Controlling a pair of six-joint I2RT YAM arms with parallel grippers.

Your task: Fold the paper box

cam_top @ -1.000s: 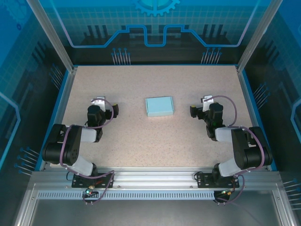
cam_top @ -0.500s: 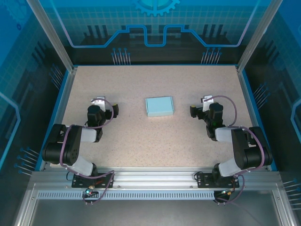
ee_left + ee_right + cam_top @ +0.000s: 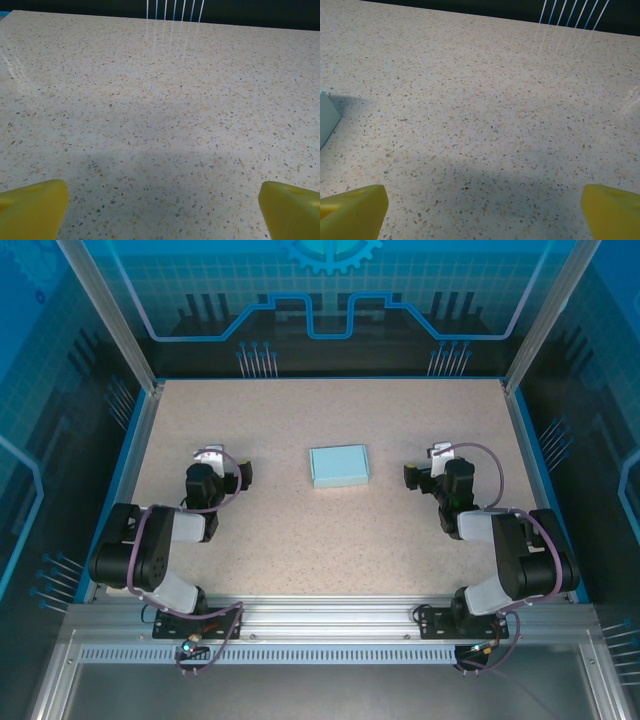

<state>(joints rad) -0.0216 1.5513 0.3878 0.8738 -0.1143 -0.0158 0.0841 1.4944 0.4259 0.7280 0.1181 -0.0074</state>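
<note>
Small light blue rectangular card box (image 3: 339, 466) is set between left gripper (image 3: 214, 462) and right gripper (image 3: 438, 462), well apart from both | closed, flat-topped | both jaws are spread wide, nothing gripped

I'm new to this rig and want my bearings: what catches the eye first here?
A small light blue box, already folded into shape, sits in the middle of the speckled table. The left gripper and the right gripper flank it, one on each side, both wide open and touching nothing.
</note>
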